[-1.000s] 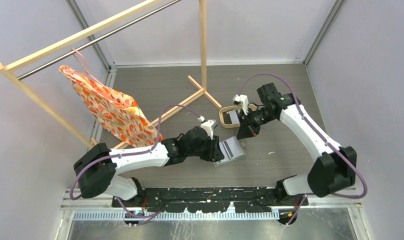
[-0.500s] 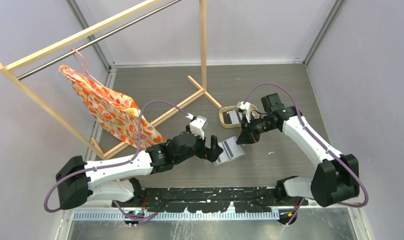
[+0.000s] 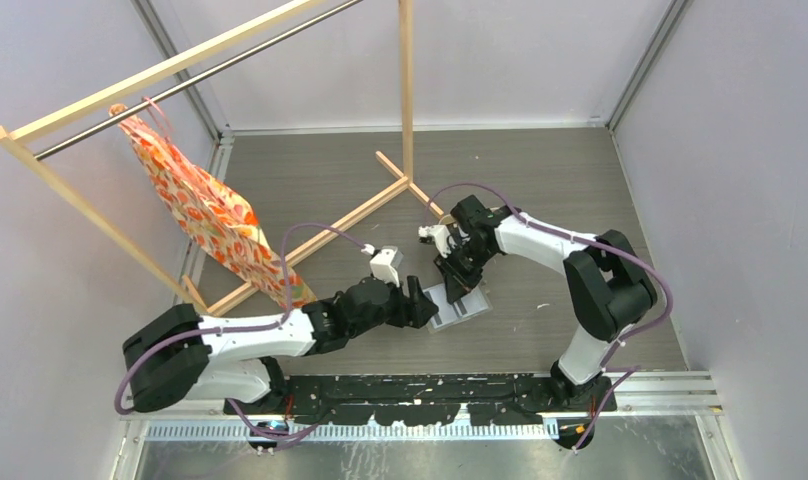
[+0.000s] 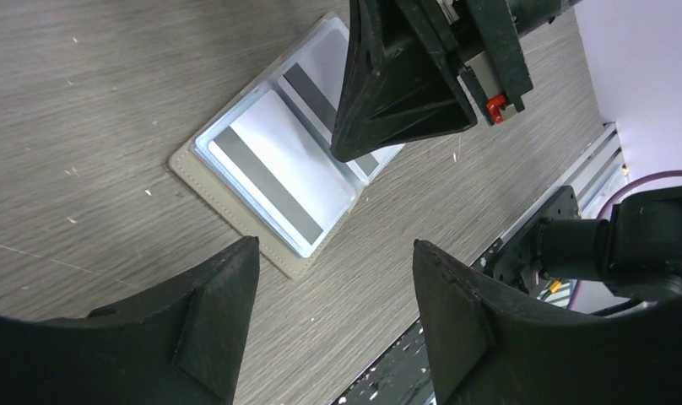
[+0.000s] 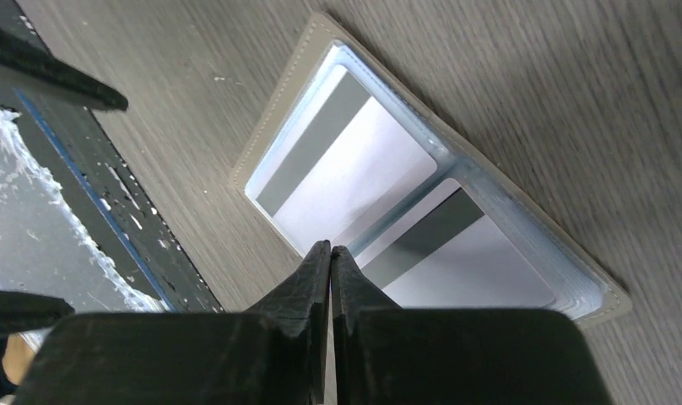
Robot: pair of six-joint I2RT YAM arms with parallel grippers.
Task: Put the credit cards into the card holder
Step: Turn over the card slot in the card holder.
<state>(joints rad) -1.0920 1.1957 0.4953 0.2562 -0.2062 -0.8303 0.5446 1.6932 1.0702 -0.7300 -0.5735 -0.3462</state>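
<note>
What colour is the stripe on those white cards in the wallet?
Dark grey stripe across each white card; the right wrist view shows it best.

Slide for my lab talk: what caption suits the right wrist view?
Shut right pincer over the open grey-taupe folding card holder, two whitish grey-striped plastic cards in its pockets.

Top view: can count credit cards (image 3: 468, 306), though small; card holder (image 3: 444, 321) half buried under right gripper (image 3: 457, 289) and left gripper (image 3: 430, 302). Left wrist view: loses far card (image 4: 314, 78) end and holder's far corner behind right gripper's tips. Right wrist view: hides holder's near edge behind own fingers (image 5: 304, 287). Crops left fingers (image 4: 202, 321) at frame's left edge.
</note>
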